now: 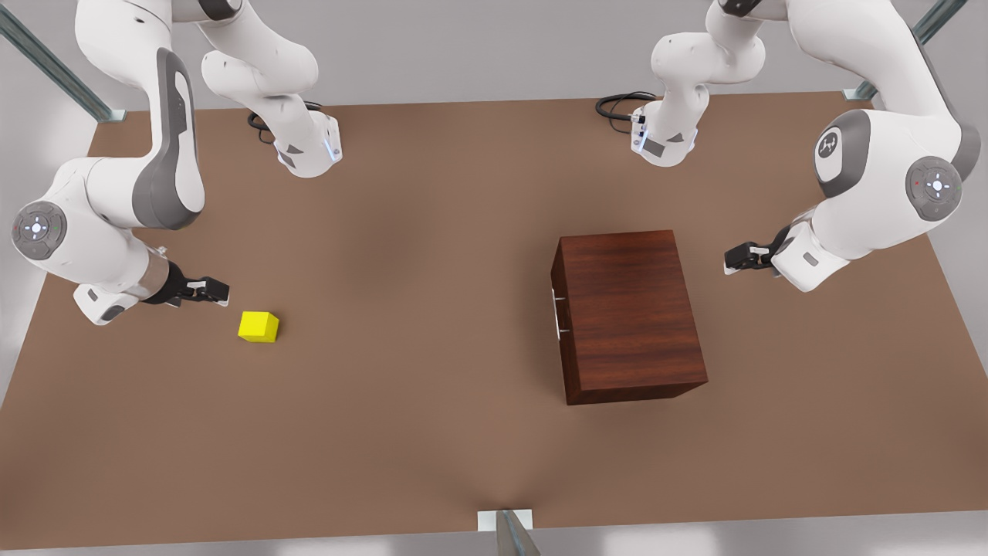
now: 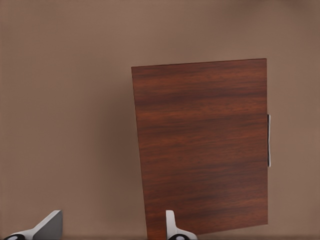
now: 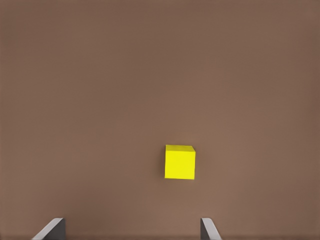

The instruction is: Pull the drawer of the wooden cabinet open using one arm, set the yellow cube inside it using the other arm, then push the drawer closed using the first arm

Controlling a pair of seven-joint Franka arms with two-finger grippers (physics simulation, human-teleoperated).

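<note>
The wooden cabinet (image 1: 627,315) sits nearest, drawer shut. The left claw (image 1: 739,259) waits open at its 2 o'clock; the handle (image 1: 556,315) faces 9, so reaching may bump. The right claw (image 1: 210,291), open, nears the yellow cube (image 1: 258,327) on the desk (image 1: 432,232).

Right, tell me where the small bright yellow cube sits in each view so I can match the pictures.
Front view: small bright yellow cube lies on the brown table at the front view's left, just past the right gripper.
Right wrist view: the cube lies ahead of the open fingers.
Left wrist view: not in it.
Shared landmark: the brown tabletop.
</note>
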